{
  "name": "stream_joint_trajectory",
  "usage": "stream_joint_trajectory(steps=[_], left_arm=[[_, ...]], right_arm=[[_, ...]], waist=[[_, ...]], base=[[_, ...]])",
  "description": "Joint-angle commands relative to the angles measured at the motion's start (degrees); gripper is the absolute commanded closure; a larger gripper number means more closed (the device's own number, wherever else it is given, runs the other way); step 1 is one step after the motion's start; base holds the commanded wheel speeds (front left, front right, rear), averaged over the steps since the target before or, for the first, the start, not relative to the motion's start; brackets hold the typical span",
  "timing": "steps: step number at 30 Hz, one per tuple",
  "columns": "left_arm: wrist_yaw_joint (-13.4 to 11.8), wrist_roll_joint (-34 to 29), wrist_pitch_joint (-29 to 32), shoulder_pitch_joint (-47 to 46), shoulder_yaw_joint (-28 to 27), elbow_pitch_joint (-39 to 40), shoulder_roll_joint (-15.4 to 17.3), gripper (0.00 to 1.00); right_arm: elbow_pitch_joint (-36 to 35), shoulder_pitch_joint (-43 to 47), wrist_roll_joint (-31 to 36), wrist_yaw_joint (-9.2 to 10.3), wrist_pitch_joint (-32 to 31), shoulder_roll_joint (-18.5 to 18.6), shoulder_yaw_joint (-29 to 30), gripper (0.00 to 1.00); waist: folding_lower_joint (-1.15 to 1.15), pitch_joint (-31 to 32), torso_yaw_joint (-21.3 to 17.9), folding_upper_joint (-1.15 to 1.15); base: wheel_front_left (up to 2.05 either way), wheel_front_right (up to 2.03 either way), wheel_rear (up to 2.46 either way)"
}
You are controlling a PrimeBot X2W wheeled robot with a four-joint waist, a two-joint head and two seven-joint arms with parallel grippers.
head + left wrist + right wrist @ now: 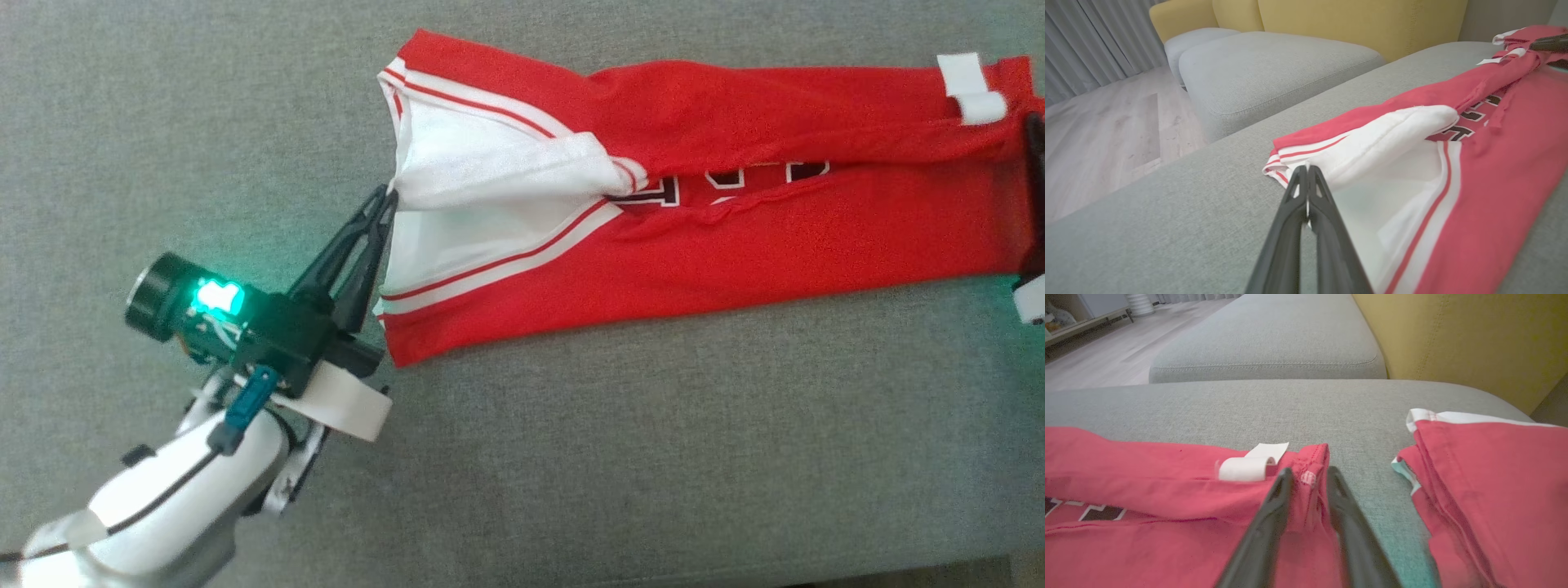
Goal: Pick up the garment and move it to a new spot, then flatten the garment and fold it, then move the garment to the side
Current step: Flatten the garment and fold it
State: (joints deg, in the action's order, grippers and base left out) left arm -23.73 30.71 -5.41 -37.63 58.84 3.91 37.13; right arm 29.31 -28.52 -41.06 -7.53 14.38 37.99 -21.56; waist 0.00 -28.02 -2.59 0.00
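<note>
The garment (735,188) is red with white striped trim and dark lettering. It lies stretched in a long band across the grey cushion (571,457). My left gripper (389,196) is shut on the white edge at the garment's left end; in the left wrist view the left gripper (1307,169) meets that white fabric (1392,134). At the garment's right end, the right gripper (1309,473) has its jaws apart, with the red hem (1314,455) lying between the fingers. A curled white label (1247,468) sits just left of them.
More red cloth with white trim (1494,477) lies right of the right gripper, across a strip of bare cushion. A yellow sofa back (1453,335) rises behind. Another grey cushion (1274,65) and wooden floor (1098,134) lie beyond the left end.
</note>
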Motion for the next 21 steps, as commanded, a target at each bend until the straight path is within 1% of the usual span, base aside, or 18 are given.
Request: stream_joint_trajectory(steps=[1, 2, 4, 7, 9, 12, 14, 16, 19, 21], left_arm=[[-0.51, 0.38, -0.68, -0.22, -2.4, 0.97, 1.14, 0.3], [-0.64, 0.89, -1.37, 0.3, -2.52, 0.34, 0.47, 0.0], [-1.09, 1.53, -3.15, 1.37, -2.71, -0.91, -0.99, 0.0], [-2.58, 2.04, -6.09, 3.49, -3.17, -3.01, -3.33, 0.0], [-4.28, 1.98, -7.79, 5.34, -3.84, -4.46, -5.23, 0.0], [-7.69, 0.33, -9.28, 8.32, -5.7, -6.1, -8.24, 0.0], [-9.9, -2.05, -9.51, 10.29, -7.56, -6.14, -10.52, 0.0], [-11.26, -5.38, -9.55, 12.42, -9.7, -4.82, -12.9, 0.0], [-11.69, -10.35, -9.56, 15.8, -11.75, -3.16, -15.9, 0.0], [-11.08, -12.49, -9.57, 17.92, -12.83, -2.57, -17.66, 0.0]], right_arm=[[-0.87, 2.2, 0.41, 0.04, 0.62, 1.55, 0.8, 0.0], [-0.96, 2.95, 0.66, 0.04, 0.62, 1.04, 2.0, 0.0], [-1.54, 5.08, 1.31, 0.04, 0.62, -0.15, 5.27, 0.0], [-3.53, 9.51, 2.75, 0.04, 0.62, -2.88, 11.37, 0.0], [-5.03, 13.02, 4.02, 0.04, 0.62, -5.41, 15.31, 0.0], [-6.95, 17.48, 6.0, 0.04, 0.62, -9.43, 19.4, 0.0], [-7.43, 19.26, 7.14, 0.04, 0.62, -11.55, 21.0, 0.0], [-7.41, 19.69, 8.05, 0.04, 0.62, -12.95, 22.49, 0.0], [-6.56, 18.73, 8.86, 0.04, 0.62, -13.92, 24.69, 0.0], [-5.18, 17.6, 9.38, 0.04, 0.27, -13.63, 25.64, 0.0]], waist=[[0.0, 0.31, -0.03, 0.0], [0.0, 0.67, -0.01, 0.0], [0.0, 1.66, 0.13, 0.0], [0.0, 3.35, 0.34, 0.0], [0.0, 4.63, 0.53, 0.0], [0.0, 6.46, 0.95, 0.0], [0.0, 7.52, 1.49, 0.0], [0.0, 8.25, 2.33, 0.0], [0.0, 9.24, 3.99, 0.0], [0.0, 9.71, 5.17, 0.0]], base=[[0.0, 0.0, 0.0], [0.0, 0.0, 0.0], [0.0, 0.0, 0.0], [0.0, 0.0, 0.0], [0.0, 0.0, 0.0], [0.0, 0.0, 0.0], [0.0, 0.0, 0.0], [0.0, 0.0, 0.0], [0.0, 0.0, 0.0], [0.0, 0.0, 0.0]])
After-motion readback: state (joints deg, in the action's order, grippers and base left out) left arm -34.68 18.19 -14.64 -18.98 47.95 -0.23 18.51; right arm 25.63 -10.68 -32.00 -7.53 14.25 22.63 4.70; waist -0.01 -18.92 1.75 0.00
